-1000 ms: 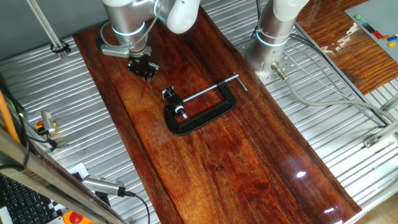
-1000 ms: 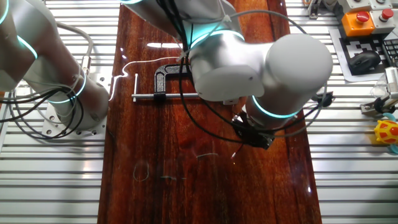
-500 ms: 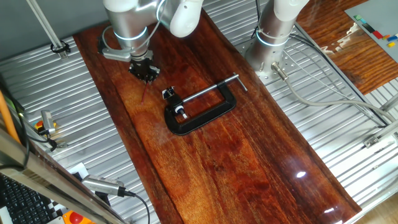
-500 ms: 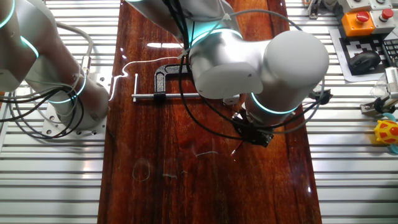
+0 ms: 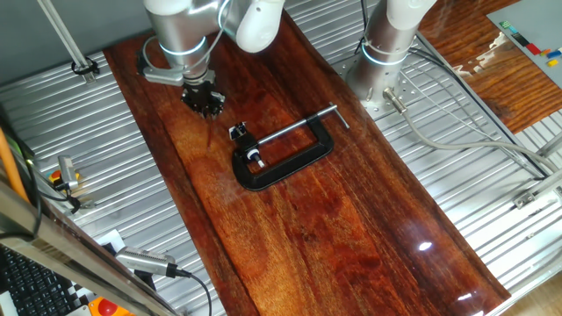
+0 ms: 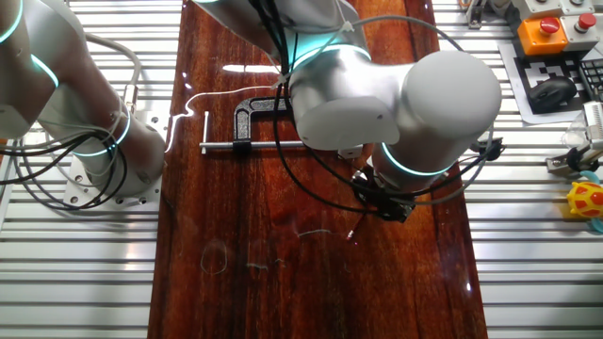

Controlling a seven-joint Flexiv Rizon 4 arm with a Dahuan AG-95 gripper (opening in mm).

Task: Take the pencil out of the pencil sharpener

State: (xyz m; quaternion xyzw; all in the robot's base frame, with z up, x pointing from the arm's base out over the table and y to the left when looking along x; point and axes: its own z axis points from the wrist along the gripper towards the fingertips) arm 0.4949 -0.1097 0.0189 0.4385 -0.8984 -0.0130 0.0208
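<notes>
Near part of counter point(image 5: 351, 228): bare dark wood w/ glare patches; nothing of the task here.

Mid counter: black C-clamp point(image 5: 281, 162) lying flat, silver screw rod running up-right. Pencil sharpener point(image 5: 237, 132), tiny silvery-black block, sitting just beside clamp's upper-left end, apparently touching it; no pencil seen in it. In the other fixed view, sharpener hidden behind arm point(image 6: 396, 94).

Far-left counter: claw point(image 5: 203, 101) pointing down, above the wood, well apart from sharpener. Pencil point(image 5: 208, 129), thin dark stick, hanging from claw tips, roughly upright, lower end close to or just above the wood; contact w/ surface can't be told. Same stick in the other fixed view point(image 6: 356, 226), poking out below claw point(image 6: 382, 202). Claw closed on pencil's upper end, judging by how the stick hangs; fingertips themselves too small to resolve.

Judgement: extraction looks done, pencil clear of sharpener; step in hand prob. carrying/setting pencil down.

Doing it well:
- Keep grip firm til pencil is low; thin stick may pivot or slip betw. pads.
- Lower slowly, tilt toward flat before release, so tip doesn't jam into wood & snap.
- Release on bare wood, away from clamp & sharpener, to avoid knocking the small block.
- Open only once pencil is supported; round stick may roll, so watch counter edge on left.
</notes>
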